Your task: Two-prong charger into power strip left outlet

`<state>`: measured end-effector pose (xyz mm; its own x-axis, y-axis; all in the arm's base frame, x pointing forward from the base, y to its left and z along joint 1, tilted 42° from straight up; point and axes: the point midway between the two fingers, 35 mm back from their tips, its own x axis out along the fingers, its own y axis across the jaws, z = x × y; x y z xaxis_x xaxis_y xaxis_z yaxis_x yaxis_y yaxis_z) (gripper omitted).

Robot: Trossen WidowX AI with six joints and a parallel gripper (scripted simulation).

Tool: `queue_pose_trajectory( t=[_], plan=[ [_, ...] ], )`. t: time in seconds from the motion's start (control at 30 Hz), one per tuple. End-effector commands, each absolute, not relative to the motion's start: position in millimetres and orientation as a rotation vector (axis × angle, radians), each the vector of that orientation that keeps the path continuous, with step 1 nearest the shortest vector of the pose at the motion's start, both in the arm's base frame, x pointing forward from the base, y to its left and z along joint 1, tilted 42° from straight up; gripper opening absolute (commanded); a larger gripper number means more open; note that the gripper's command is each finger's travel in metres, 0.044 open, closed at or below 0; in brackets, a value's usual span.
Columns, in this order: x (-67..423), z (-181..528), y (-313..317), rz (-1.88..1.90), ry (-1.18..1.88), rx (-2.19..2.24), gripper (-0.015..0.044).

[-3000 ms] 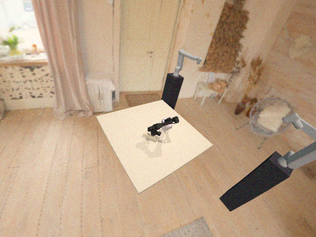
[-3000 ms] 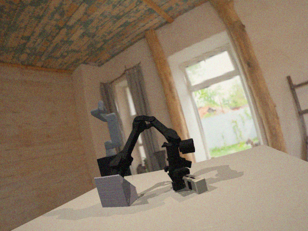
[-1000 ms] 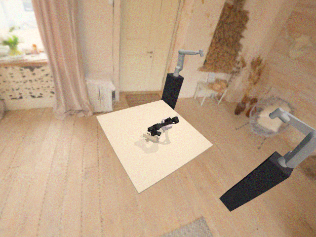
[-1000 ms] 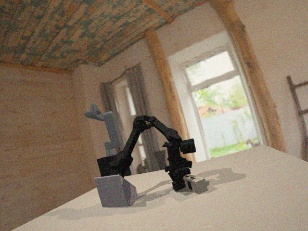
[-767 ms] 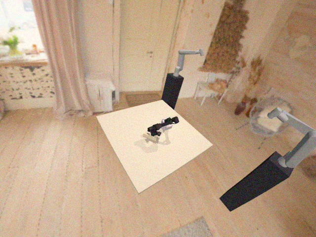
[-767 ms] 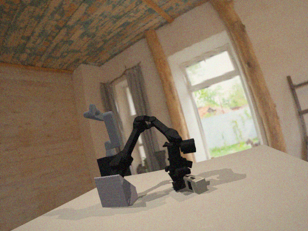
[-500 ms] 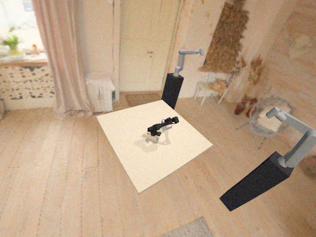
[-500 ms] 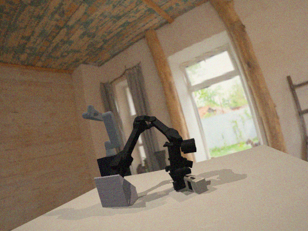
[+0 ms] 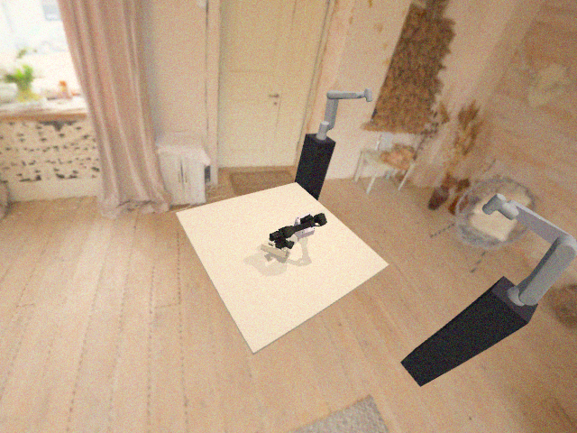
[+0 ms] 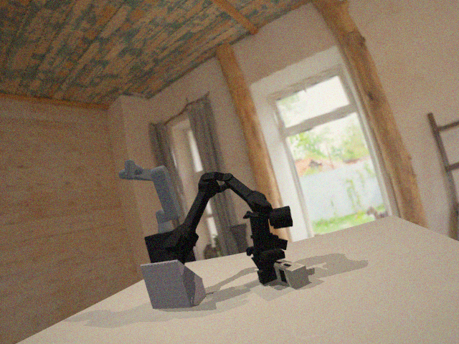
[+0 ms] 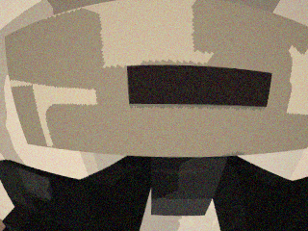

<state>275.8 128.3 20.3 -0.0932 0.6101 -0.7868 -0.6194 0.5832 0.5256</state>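
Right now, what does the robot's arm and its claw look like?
The arm is all matte black, made of slim blocky links with rounded joints. It grows out of a black base on a pale grey block. The claw is black too, with two chunky squared fingers. No cables or markings show.

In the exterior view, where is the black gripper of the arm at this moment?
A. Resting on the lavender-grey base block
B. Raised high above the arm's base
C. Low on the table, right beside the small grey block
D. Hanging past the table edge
C: the black gripper points down onto the pale table, against the small grey power strip block, shut on something.
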Motion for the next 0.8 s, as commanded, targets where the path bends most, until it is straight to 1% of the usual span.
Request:
queue_pose_trajectory(
  t=[0.0,0.77],
  plan=[
    [284.9,26.5,133.5,1.041,1.261,-0.005,0.0],
    [283.2,24.0,133.7,1.041,1.261,-0.005,0.0]
  ],
)
